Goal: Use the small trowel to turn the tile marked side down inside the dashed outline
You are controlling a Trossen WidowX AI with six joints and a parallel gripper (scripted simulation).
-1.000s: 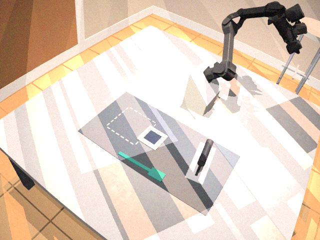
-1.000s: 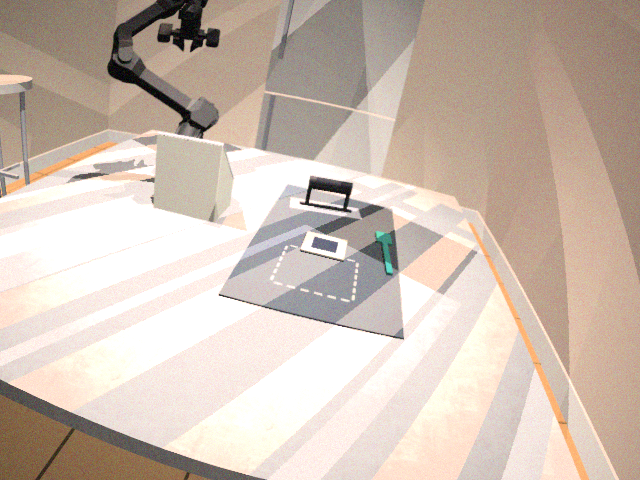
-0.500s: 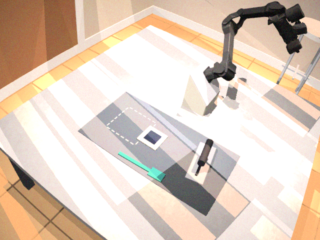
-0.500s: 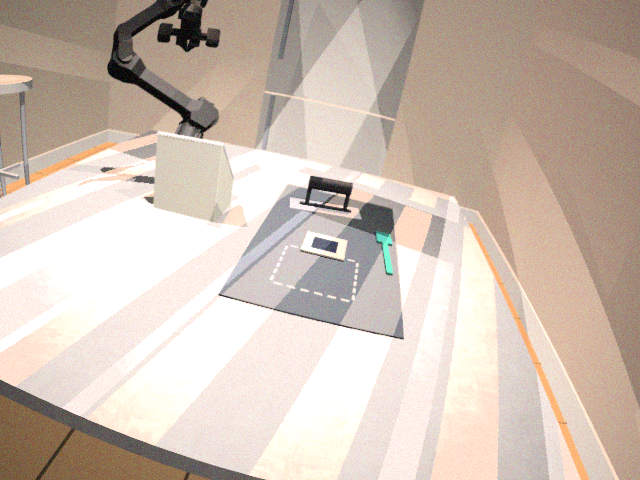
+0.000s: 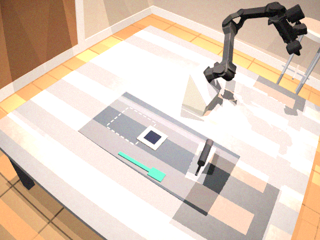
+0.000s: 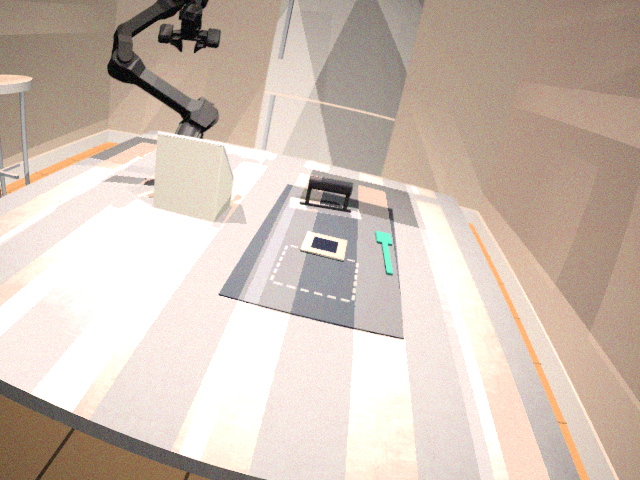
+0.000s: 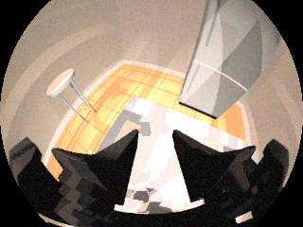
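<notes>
The tile (image 5: pixel 152 137) (image 6: pixel 324 244) lies flat on the mat (image 5: pixel 93 129) (image 6: pixel 378 321), pale with its dark marked square facing up. It lies at one side of the dashed outline (image 5: pixel 108 126) (image 6: pixel 277 283), mostly outside it, covering part of that side. The trowel (image 5: pixel 206 152) (image 6: pixel 330 184) rests on the mat with its black cylindrical handle raised over a thin pale plate. My gripper (image 5: pixel 299 42) (image 6: pixel 188 50) (image 7: pixel 155 132) is open and empty, high above the far end of the table and away from the trowel and tile.
A flat green paddle-shaped tool (image 5: pixel 156 174) (image 6: pixel 384 238) lies along the mat's long edge. A cream wedge-shaped block (image 5: pixel 195 100) (image 6: pixel 188 178) stands between the arm's base and the mat. A stool (image 5: pixel 312 31) (image 6: pixel 12 85) (image 7: pixel 62 82) and a tall grey cabinet (image 7: pixel 222 71) stand beyond the table.
</notes>
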